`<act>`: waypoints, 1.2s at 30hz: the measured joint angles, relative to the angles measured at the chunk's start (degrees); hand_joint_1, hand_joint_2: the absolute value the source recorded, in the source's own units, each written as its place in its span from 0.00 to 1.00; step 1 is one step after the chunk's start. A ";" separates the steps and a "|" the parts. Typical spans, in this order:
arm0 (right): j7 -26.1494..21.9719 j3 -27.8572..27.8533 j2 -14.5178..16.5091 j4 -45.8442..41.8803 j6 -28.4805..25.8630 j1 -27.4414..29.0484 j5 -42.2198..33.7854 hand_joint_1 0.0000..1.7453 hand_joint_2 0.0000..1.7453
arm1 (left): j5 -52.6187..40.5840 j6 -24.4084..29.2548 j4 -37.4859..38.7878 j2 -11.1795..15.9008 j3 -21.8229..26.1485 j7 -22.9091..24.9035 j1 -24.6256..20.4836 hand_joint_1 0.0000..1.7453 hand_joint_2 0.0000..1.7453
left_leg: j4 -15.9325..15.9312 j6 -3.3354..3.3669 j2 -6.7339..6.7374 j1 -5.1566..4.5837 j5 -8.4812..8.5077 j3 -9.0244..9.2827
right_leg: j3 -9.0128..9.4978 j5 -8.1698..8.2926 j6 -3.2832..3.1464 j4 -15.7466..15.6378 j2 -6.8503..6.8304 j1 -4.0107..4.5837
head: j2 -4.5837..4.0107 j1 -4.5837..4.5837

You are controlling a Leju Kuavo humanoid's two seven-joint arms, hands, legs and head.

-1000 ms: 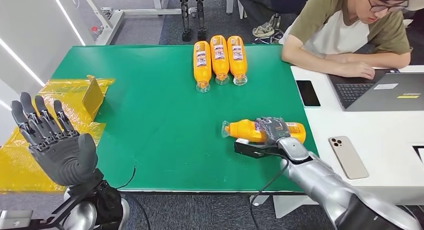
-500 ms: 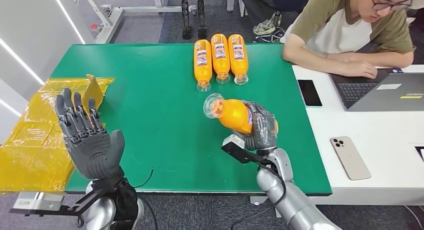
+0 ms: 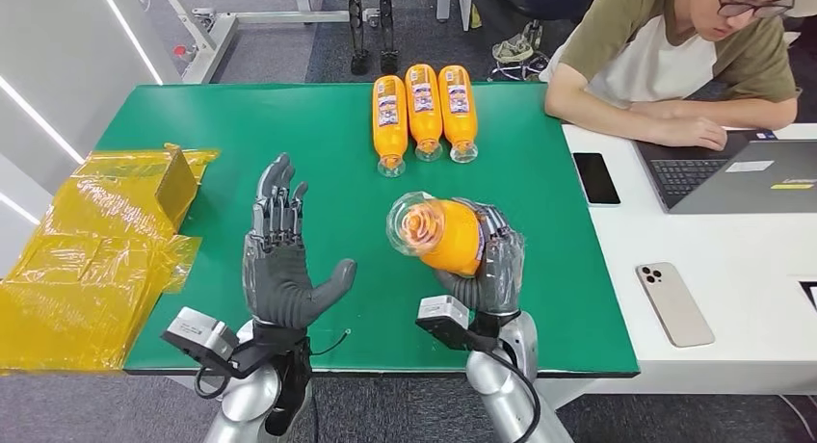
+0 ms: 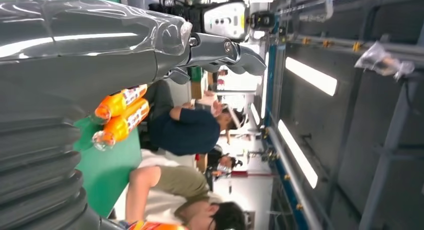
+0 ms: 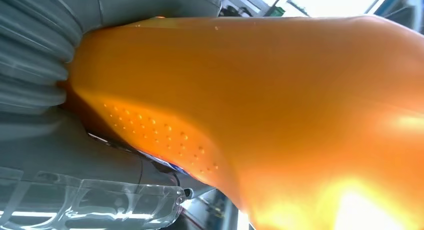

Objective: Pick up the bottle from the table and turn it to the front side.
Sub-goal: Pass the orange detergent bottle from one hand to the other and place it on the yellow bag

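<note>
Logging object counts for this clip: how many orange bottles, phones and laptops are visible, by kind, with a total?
Orange bottles: 4, three lying side by side at the far edge and one held bottle in the right hand
Phones: 2, a black phone and a light phone
Laptops: 1, laptop
Total: 7

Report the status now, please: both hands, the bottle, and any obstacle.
Right hand grips orange bottle, lifted off green table. Left hand open, raised beside it, apart. Three bottles lie at far edge, none between the hands.
</note>
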 joint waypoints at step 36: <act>23.83 25.34 -8.13 -3.70 17.16 -6.97 4.23 0.95 1.00 | -1.66 -7.91 1.37 0.17 -0.08 0.43 0.93 0.00 1.00 | 0.00 0.00 -0.01 0.00 0.00 -0.02 | -0.01 0.00 0.00 0.00 -0.02 -0.01 | 0.00 -0.01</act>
